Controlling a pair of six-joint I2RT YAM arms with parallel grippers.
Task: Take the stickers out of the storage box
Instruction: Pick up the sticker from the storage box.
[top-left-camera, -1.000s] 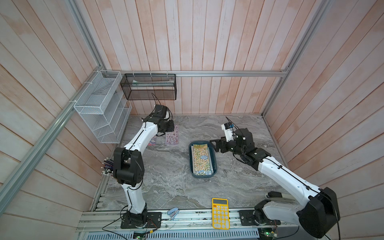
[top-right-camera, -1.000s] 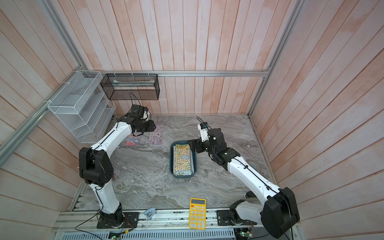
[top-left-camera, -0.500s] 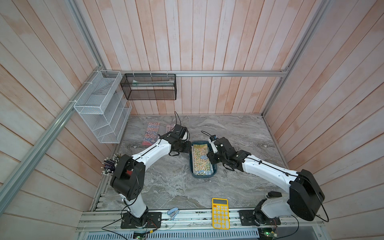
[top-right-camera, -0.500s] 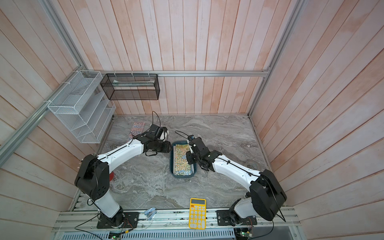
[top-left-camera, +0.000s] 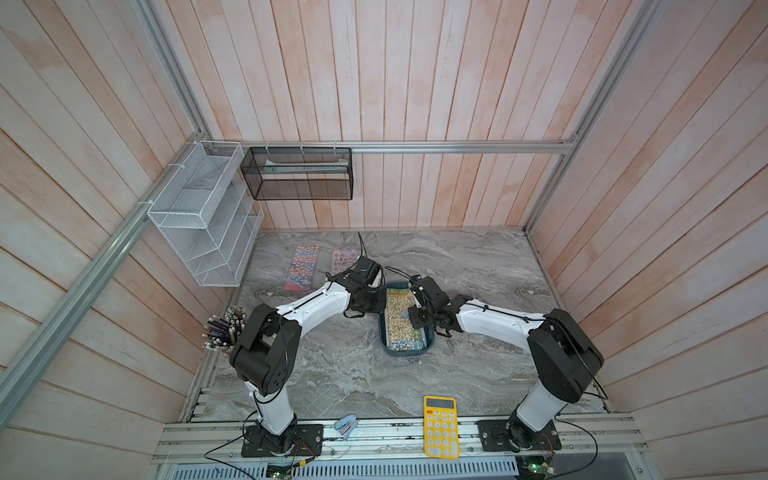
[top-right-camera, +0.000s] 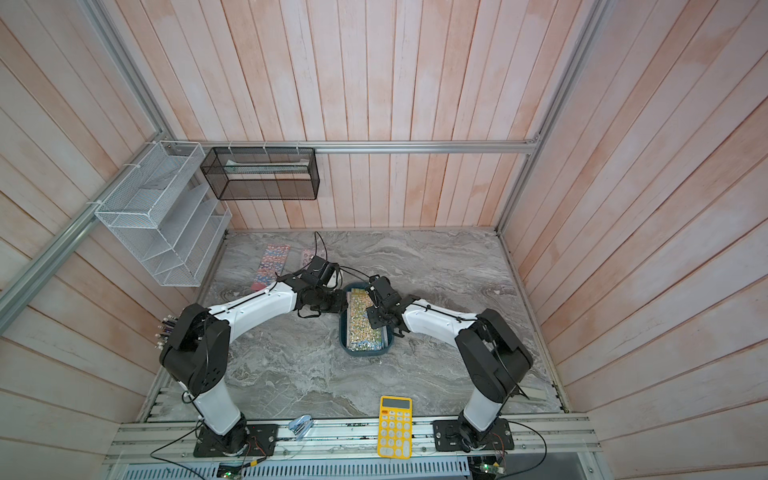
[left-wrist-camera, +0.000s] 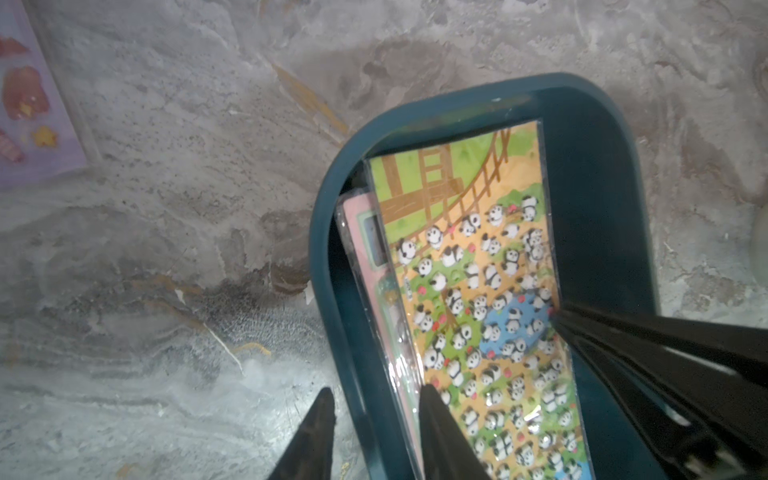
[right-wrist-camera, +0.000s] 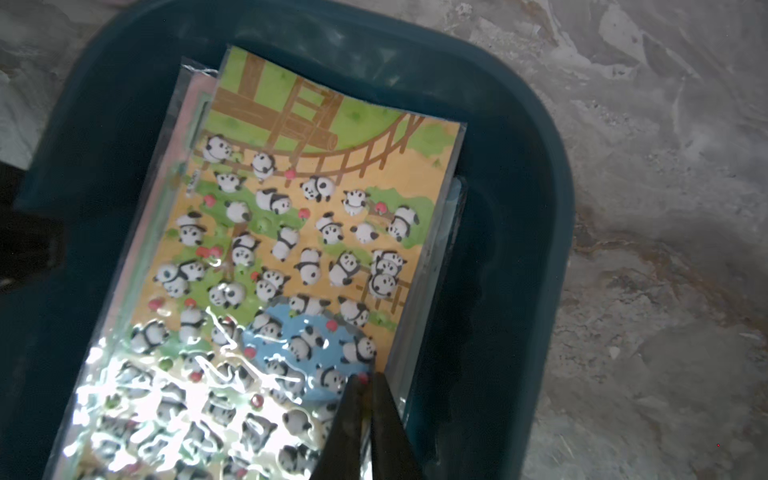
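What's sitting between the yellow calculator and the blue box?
Nothing but bare marble tabletop separates the yellow calculator and the storage box, as both top views show.

A robotics lab test cell, dressed up as a study desk. Pale wooden plank walls (top-left-camera: 415, 83) box the space in on three sides, held by a bare aluminium frame (top-left-camera: 457, 146). Two white-and-black robot arms, the left arm (top-left-camera: 311, 305) and the right arm (top-left-camera: 494, 322), are bolted to a slotted metal rail (top-left-camera: 395, 434) with loose cables and exposed circuit boards (top-left-camera: 536, 471) at the front edge. The marble-patterned tabletop (top-left-camera: 478, 270) carries desk stationery: a yellow calculator (top-left-camera: 441, 426), a stapler (top-left-camera: 346, 425), a cup of pencils (top-left-camera: 222, 328) and stickers (top-left-camera: 301, 267). A white wire rack (top-left-camera: 199, 216) and a black mesh basket (top-left-camera: 297, 174) hang on the walls.
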